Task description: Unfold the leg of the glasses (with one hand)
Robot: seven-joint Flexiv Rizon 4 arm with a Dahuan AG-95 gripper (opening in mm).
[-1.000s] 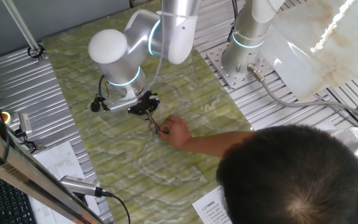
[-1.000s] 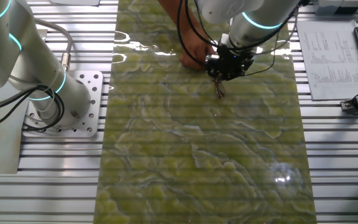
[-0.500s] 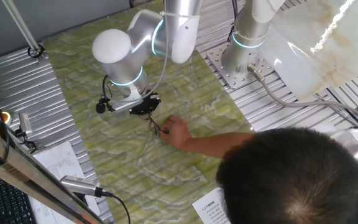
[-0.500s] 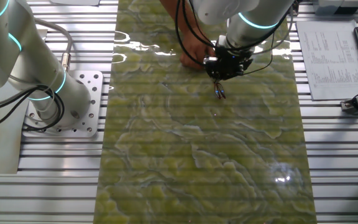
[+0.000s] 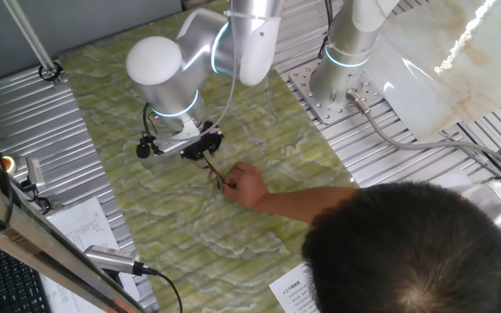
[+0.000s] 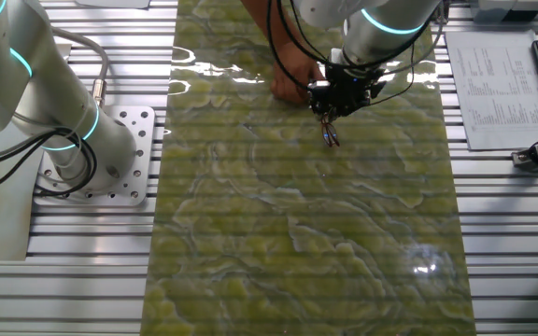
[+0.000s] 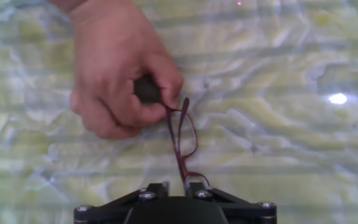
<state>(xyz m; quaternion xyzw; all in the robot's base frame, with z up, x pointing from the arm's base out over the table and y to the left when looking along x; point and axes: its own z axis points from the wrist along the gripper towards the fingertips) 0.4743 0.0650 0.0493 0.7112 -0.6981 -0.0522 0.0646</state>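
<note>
The glasses (image 7: 189, 133) have a thin reddish-brown wire frame and stand just above the green marbled mat. A person's bare hand (image 7: 117, 74) pinches their far end. One leg runs down between the fingers of my black gripper (image 7: 176, 185), which is shut on it at the bottom edge of the hand view. In one fixed view the gripper (image 5: 207, 155) is up and left of the glasses (image 5: 218, 177) and the person's hand (image 5: 247, 184). In the other fixed view the glasses (image 6: 331, 138) show just below the gripper (image 6: 332, 119).
The person's forearm (image 5: 311, 202) reaches across the mat from the front right, and the head (image 5: 416, 248) fills that corner. A second arm's base (image 5: 337, 83) stands on the ribbed metal table at the back right. Papers (image 6: 502, 79) and a keyboard lie beside the mat.
The arm's wrist has shifted slightly, with the gripper still on the leg. The glasses and the person's hand have stayed almost in place.
</note>
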